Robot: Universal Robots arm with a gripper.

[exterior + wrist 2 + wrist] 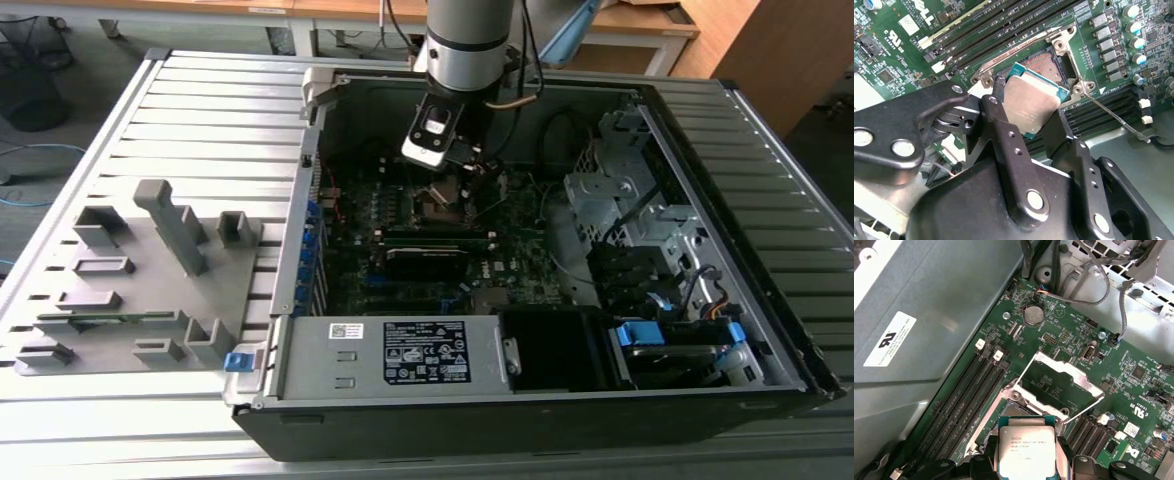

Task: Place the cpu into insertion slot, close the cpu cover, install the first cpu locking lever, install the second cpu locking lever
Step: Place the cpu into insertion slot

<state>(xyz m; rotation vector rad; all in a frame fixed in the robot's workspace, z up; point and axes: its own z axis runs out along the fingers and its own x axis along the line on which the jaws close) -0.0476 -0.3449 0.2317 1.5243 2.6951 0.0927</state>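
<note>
- Slatted metal table (200, 100): grey fixture tray (134, 280) at the exterior view's left; open computer case (534, 420) rightward
- our gripper (1029, 107) clamps the cpu (1026, 450) by opposite edges over the insertion slot (1016, 412); cpu cover (1070, 372) raised
- we judge it light, stiff, fragile; edges only

cpu (1031, 102) over insertion slot (1046, 67), cpu cover (1066, 370) upright beside it

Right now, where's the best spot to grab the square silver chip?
Probably by two opposite thin edges, from above its metal top. The cpu is flat, so only its rim can be pinched, and its underside must stay free for the insertion slot. The gripper holds it that way.
</note>
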